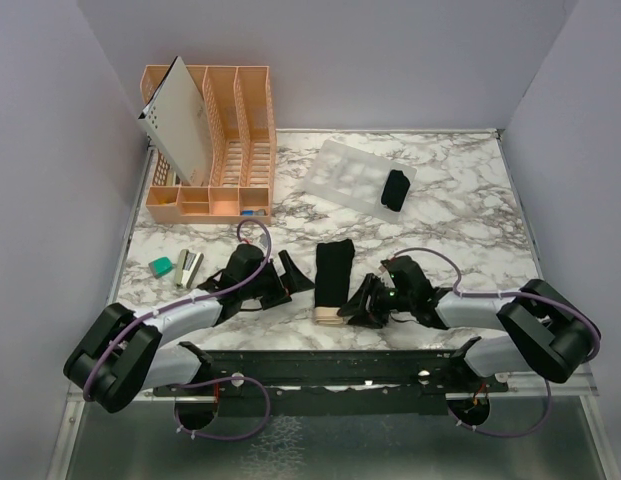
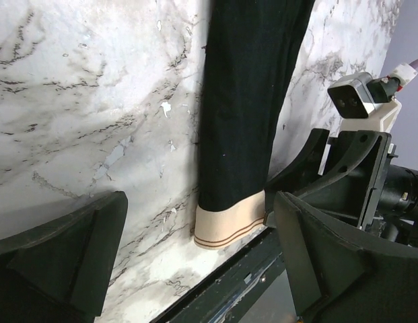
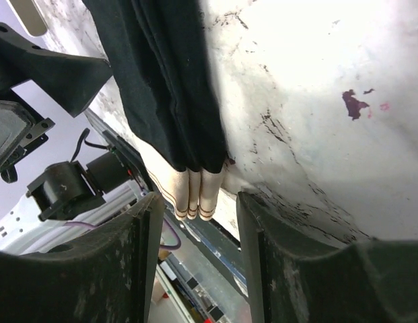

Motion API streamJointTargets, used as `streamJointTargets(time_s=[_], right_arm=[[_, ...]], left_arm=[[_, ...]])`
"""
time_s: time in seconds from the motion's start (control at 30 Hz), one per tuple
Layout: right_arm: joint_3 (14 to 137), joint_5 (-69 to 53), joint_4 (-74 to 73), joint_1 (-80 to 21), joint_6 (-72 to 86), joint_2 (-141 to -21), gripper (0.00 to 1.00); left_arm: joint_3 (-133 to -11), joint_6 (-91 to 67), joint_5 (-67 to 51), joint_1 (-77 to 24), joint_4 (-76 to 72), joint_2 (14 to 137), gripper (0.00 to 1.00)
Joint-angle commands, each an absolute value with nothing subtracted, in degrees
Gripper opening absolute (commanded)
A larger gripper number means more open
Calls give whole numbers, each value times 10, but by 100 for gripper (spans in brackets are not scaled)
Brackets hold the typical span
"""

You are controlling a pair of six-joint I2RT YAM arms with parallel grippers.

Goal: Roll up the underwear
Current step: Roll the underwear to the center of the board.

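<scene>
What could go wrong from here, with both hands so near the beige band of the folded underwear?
1. The band shows several layers; the right hand may catch only some, so the roll could start crooked.
2. The band lies at the table edge; a finger might strike the black rail there.
3. The open left hand sits close across the underwear, so the hands could bump.

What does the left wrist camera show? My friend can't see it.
Folded black underwear with a tan band lies on a marble table, band nearest the camera. The left gripper is wide open near that end.
</scene>
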State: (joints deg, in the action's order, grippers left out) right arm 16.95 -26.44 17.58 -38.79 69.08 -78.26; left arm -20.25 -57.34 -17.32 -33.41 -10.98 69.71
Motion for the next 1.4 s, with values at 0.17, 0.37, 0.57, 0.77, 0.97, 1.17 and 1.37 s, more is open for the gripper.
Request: streamJointTargets(time_s=[0.17,0.37,0.57,0.77,0.97,1.17,1.37], right_arm=[[140,-229,208,-390,720,-814,45],[137,-232,225,-391,725,-827,44],[133,-239,248,-392,730,-842,42],[127,-242,264,-393,736,-855,15],[125,-238,262,-393,737,-861,10],[113,-237,283,-393,750,-877,2],[111,-243,299,-393,754,-894,1]], left_arm=[[-195,-561,-178,-328,-91,710,97],[-188,-568,-185,-329,-109,721,97],[-190,-564,-198,-328,-120,735,95],[-196,-539,-240,-328,-125,771,90],[-177,-520,-294,-329,-131,782,82],[-165,-512,-317,-352,-133,800,74],[-165,-514,-311,-376,-139,833,57]])
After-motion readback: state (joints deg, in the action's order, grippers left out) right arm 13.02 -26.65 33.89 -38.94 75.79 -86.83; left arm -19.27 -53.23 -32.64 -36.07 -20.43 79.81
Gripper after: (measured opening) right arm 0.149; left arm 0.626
